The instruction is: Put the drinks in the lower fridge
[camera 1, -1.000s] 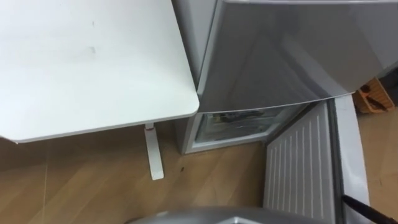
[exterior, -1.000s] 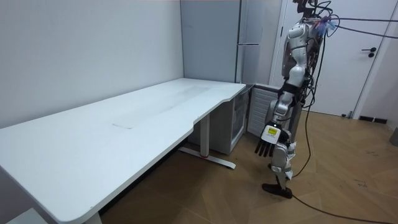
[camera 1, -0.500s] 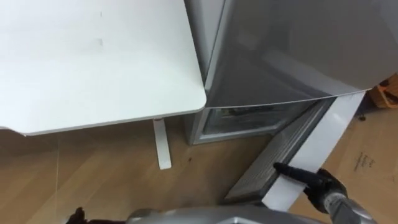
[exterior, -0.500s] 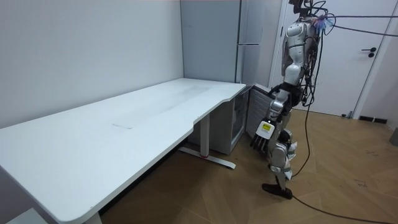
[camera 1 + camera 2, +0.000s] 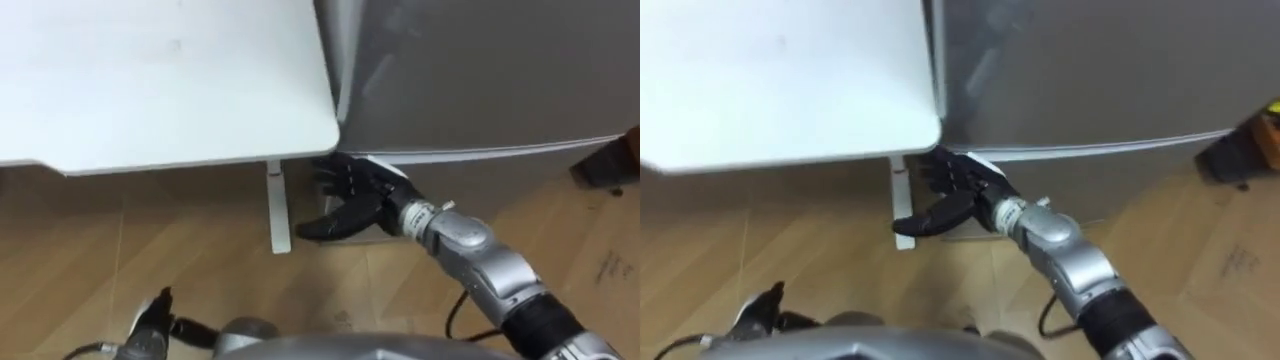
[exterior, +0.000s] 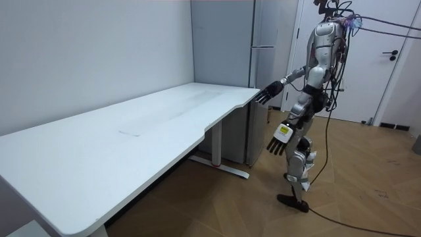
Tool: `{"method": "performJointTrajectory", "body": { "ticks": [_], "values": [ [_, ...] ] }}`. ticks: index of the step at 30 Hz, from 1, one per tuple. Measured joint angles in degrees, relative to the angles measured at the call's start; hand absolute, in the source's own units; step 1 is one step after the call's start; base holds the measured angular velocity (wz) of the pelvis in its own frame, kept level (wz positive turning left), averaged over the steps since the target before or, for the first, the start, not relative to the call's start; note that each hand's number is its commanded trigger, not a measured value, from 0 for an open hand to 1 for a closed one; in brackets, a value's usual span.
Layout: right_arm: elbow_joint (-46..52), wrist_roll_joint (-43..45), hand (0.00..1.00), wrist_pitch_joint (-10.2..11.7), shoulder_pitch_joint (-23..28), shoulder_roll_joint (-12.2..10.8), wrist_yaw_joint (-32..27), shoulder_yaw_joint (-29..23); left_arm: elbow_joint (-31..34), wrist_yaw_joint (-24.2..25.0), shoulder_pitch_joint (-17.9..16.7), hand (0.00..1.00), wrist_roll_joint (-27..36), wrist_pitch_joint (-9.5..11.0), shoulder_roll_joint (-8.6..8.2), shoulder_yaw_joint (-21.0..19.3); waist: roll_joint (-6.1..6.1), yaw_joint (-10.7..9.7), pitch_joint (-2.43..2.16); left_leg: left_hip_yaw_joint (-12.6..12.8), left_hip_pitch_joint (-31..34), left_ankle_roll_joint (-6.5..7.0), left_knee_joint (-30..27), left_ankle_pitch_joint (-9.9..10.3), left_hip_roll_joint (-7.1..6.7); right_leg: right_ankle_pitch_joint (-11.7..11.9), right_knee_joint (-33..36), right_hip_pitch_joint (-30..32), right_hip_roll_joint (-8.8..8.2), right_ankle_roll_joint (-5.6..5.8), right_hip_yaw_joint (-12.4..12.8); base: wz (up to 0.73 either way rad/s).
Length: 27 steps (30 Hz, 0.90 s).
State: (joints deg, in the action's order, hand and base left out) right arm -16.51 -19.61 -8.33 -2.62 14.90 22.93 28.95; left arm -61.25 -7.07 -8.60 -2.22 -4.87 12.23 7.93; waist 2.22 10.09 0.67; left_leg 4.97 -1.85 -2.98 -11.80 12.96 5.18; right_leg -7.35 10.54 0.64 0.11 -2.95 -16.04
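A silver-grey fridge (image 5: 480,70) stands against the right end of the white table (image 5: 150,80). Its lower door (image 5: 500,182) lies flush with the front. My right hand (image 5: 350,195) is held out open, fingers spread, just in front of the lower door's left edge, under the table corner. The room view shows that hand (image 6: 265,96) raised at table height beside the fridge (image 6: 263,66). My left hand (image 5: 150,322) hangs low at my side, fingers relaxed; the room view has it (image 6: 279,140) by my thigh.
The table's white leg (image 5: 278,215) stands on the wooden floor just left of the fridge. A dark and orange object (image 5: 608,165) sits on the floor to the fridge's right. Open floor lies behind me, with a white room door (image 6: 388,66) beyond.
The lower fridge door stood open a second ago, was half swung half a second ago, and is now shut. My right hand rose from the door's edge to the fridge front. The view shifted.
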Motion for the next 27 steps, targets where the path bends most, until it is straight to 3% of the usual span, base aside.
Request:
{"method": "performJointTrajectory", "body": {
  "ticks": [4,9,17,20,27],
  "values": [
    [0.0,0.0,0.0,0.0,-0.6,-0.4,5.4,-0.1,0.4,1.4,-2.0,0.0,-1.2,-1.5,-0.41,-1.1,0.39,0.7,-0.27,-1.3,0.4,0.42,-0.1,-0.3,-0.66,-0.3,0.0,-0.4,-0.85,0.54,-1.5,0.24],
    [-0.1,1.3,0.0,0.0,-0.6,-1.1,9.0,-1.1,0.7,1.7,-2.0,0.0,-2.2,-1.5,-0.5,-1.7,0.7,0.8,-0.46,-2.0,0.1,0.69,-0.5,-0.5,-1.33,-0.8,-0.1,-1.5,-1.53,1.25,-2.3,0.18],
    [-5.5,4.9,0.0,0.3,-0.2,-1.4,10.6,-2.3,1.8,1.4,-2.5,0.0,-2.4,-2.8,-0.5,-1.6,1.05,-1.0,-0.42,-2.0,-0.9,1.05,0.1,-0.5,-1.92,-1.2,-0.9,-3.8,-1.92,2.0,-4.0,0.14],
    [-14.4,7.3,0.0,1.2,1.2,-1.6,8.6,-4.9,1.9,1.0,-3.2,0.0,-1.9,-3.1,-0.51,-1.6,1.07,-2.0,-0.43,-2.3,-1.0,1.19,0.2,-0.4,-2.08,-1.3,-0.9,-4.1,-2.04,2.17,-4.0,0.07],
    [-40.3,13.4,0.0,4.0,7.8,-0.9,-1.2,-18.8,1.5,1.0,-5.5,0.0,-2.4,-3.0,-1.01,-5.2,0.89,-4.6,-0.38,-1.9,-1.9,1.29,0.5,-0.4,-2.4,-1.7,-1.9,-5.4,-2.25,2.86,-4.2,0.04]
  ]
}}
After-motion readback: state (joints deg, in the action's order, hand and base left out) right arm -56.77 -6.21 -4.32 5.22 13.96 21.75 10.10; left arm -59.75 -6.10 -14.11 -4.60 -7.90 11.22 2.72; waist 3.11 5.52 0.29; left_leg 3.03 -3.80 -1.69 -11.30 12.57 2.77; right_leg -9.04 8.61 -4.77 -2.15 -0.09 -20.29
